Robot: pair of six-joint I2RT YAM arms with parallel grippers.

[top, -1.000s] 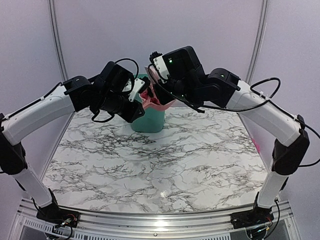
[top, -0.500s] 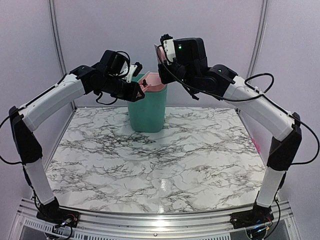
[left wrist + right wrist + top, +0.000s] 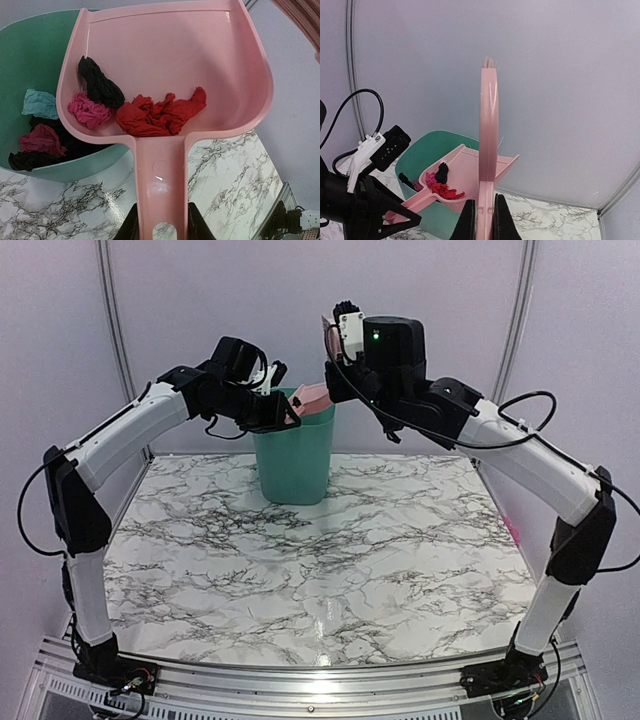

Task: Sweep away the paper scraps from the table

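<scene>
My left gripper (image 3: 161,225) is shut on the handle of a pink dustpan (image 3: 175,60), held tilted over the rim of a green bin (image 3: 295,465) at the back of the table (image 3: 330,560). In the pan lie three paper scraps: a red one (image 3: 160,115), a black one (image 3: 100,85) and a magenta one (image 3: 89,111). More scraps sit inside the bin (image 3: 35,55), among them a light blue one (image 3: 40,103). My right gripper (image 3: 483,220) is shut on a pink brush (image 3: 488,130), held upright above and right of the bin.
The bin stands near the back wall. A metal rail (image 3: 310,675) runs along the table's front edge. A small pink thing (image 3: 515,530) shows at the table's right edge. Both arms meet over the bin.
Both arms have moved. The left one shifted the dustpan about level over the bin's rim. The right one raised the brush higher and upright.
</scene>
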